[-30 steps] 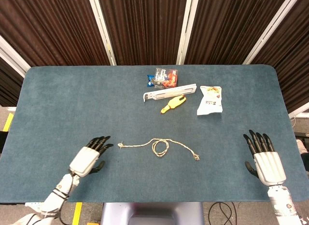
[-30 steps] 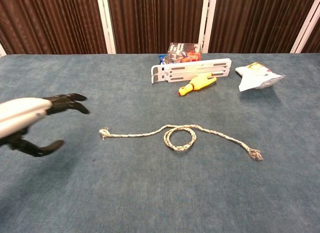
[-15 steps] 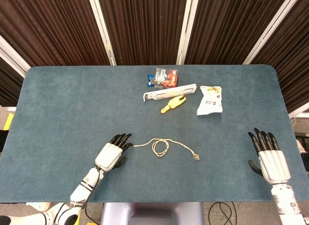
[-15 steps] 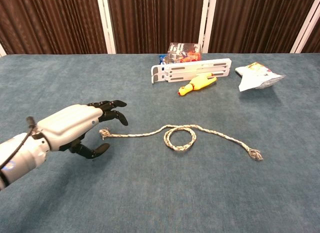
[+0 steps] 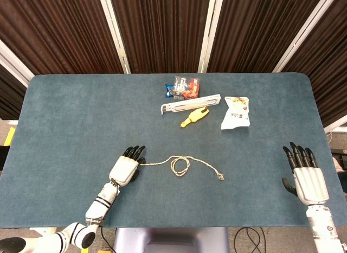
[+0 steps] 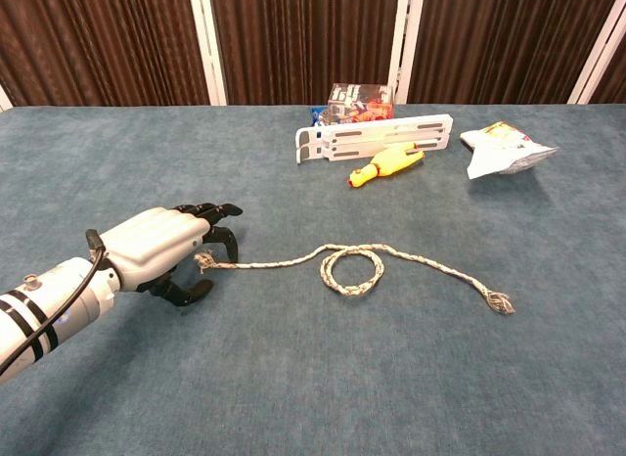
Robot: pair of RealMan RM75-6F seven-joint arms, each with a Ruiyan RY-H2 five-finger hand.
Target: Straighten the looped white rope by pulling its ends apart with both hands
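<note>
The white rope (image 5: pixel 201 165) (image 6: pixel 423 261) lies on the blue table with a small loop (image 5: pixel 179 165) (image 6: pixel 352 268) in its middle. Its frayed right end (image 5: pixel 220 177) (image 6: pixel 499 301) lies free. My left hand (image 5: pixel 126 167) (image 6: pixel 161 249) hovers at the rope's left end (image 6: pixel 203 259), dark fingers (image 6: pixel 223 235) curved down over it and thumb (image 6: pixel 192 293) just below; the end still shows between them, not clamped. My right hand (image 5: pixel 308 177) hovers open above the table near the table's right edge, far from the rope, and appears only in the head view.
At the back middle lie a white plastic rack (image 5: pixel 191 105) (image 6: pixel 377 138), a yellow rubber toy (image 5: pixel 194 116) (image 6: pixel 386 166), colourful packets (image 5: pixel 183 87) (image 6: pixel 357 99) and a white snack bag (image 5: pixel 236 113) (image 6: pixel 504 148). The table's front edge (image 5: pixel 173 226) is close behind both hands.
My left hand has moved right to the rope's left end and its fingers have curved down over it. My right hand has drifted slightly right and back. The rope has not moved.
</note>
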